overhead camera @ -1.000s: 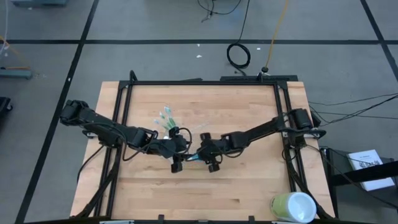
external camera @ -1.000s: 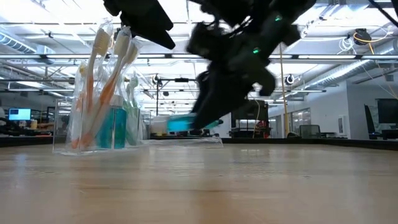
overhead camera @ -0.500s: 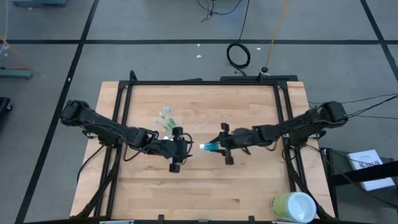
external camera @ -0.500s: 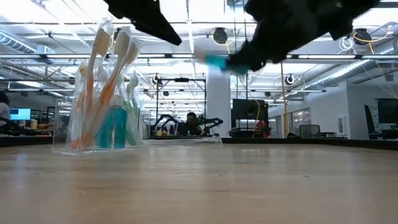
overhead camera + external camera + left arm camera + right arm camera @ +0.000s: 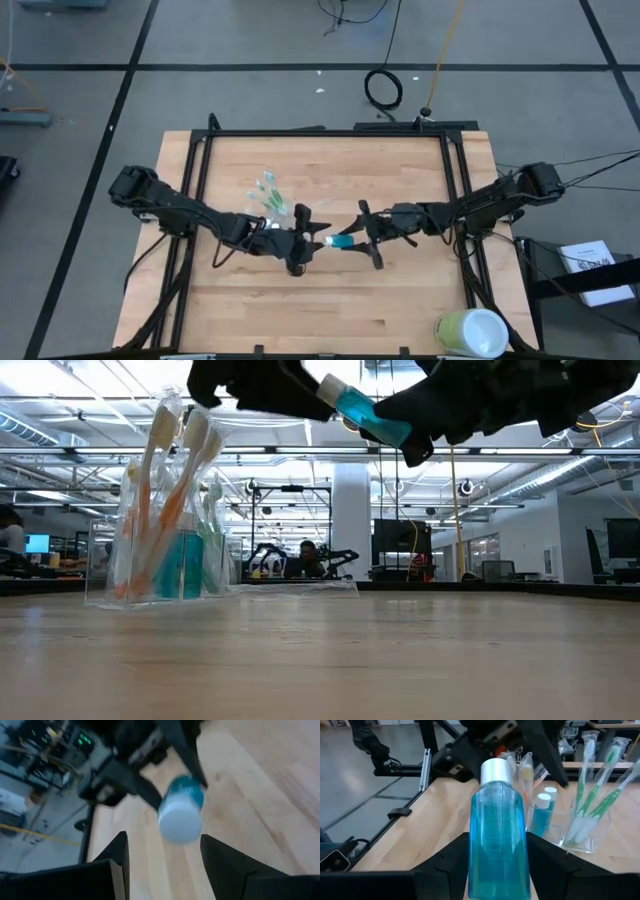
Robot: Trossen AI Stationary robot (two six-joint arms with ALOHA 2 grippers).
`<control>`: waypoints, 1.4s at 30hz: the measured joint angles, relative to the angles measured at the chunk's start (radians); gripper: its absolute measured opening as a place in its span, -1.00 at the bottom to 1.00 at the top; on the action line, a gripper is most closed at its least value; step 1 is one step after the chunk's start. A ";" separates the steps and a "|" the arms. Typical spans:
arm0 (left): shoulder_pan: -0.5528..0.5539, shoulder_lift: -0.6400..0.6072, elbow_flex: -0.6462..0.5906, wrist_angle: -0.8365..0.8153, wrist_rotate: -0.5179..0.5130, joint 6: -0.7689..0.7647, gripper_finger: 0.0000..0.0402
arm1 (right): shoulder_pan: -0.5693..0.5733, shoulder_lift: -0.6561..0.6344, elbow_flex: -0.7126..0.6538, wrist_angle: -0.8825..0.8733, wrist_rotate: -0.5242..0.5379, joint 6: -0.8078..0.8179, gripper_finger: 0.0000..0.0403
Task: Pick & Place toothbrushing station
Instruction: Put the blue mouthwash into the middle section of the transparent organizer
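1. The right gripper hangs above mid-table, a tube between its fingers — cap toward the left gripper, just beside it.
2. The clear cup stands behind the left gripper, on the table, with toothbrushes and two tubes in it.
3. A large cup sits well apart — near the table's front right corner.

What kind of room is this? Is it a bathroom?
Probably not a bathroom: it looks like a robotics lab or workshop. A bare wooden table sits in a black metal frame, cables trail over the grey floor, and computer screens glow behind.
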 joint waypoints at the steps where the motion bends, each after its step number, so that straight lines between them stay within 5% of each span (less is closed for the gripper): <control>1: -0.003 0.000 0.000 0.019 -0.001 0.016 -0.16 | 0.000 0.000 0.000 0.000 0.000 0.000 -0.18; 19: -0.044 0.001 0.000 0.106 0.001 0.152 -0.18 | 0.000 0.000 0.000 0.001 -0.015 0.000 -0.18; 34: -0.045 0.001 0.000 0.102 0.037 0.153 -0.95 | 0.000 0.000 0.002 0.015 -0.052 0.007 -0.17; 42: -0.046 0.001 0.000 0.103 0.068 0.124 -0.97 | 0.000 0.000 0.002 0.012 -0.055 0.007 -0.17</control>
